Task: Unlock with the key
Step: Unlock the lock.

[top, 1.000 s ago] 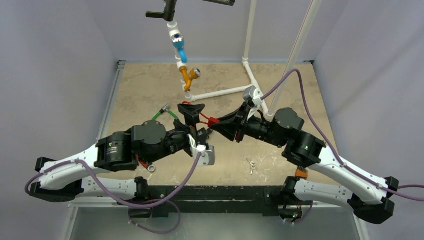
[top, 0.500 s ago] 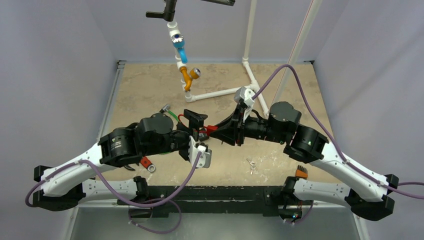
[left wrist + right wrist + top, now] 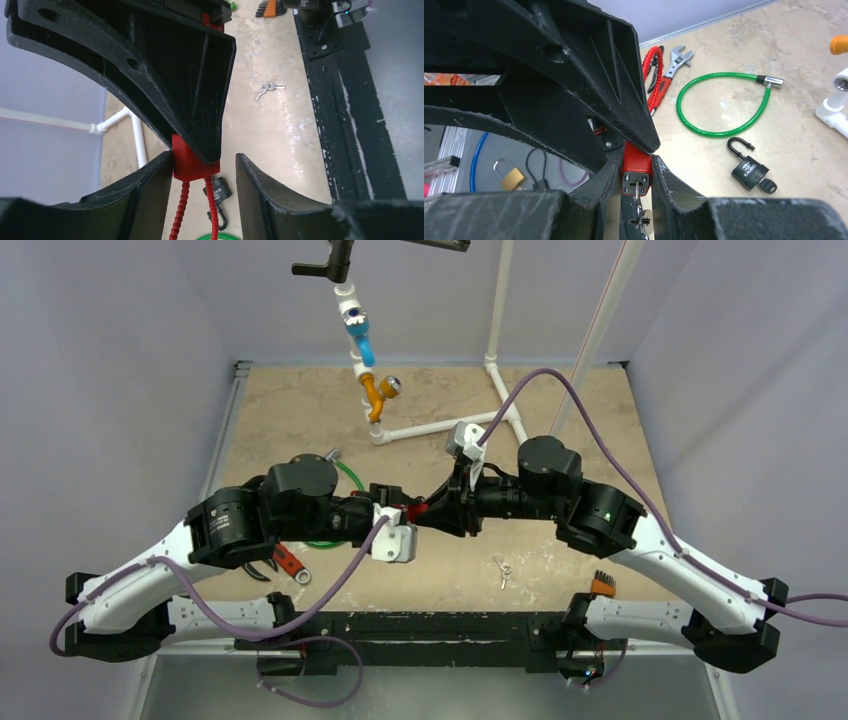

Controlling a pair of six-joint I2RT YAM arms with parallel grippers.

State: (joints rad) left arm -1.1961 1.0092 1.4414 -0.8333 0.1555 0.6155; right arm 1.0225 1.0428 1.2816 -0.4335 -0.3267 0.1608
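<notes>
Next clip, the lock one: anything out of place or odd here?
Nothing spilled or broken. The black padlock lies on the table with its shackle open and a key in it, and a loose key bunch lies near the front edge.

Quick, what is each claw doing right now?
Left claw: open, one finger on each side of the red lock, not squeezing it yet.
Right claw: closed, holding the red lock.
</notes>
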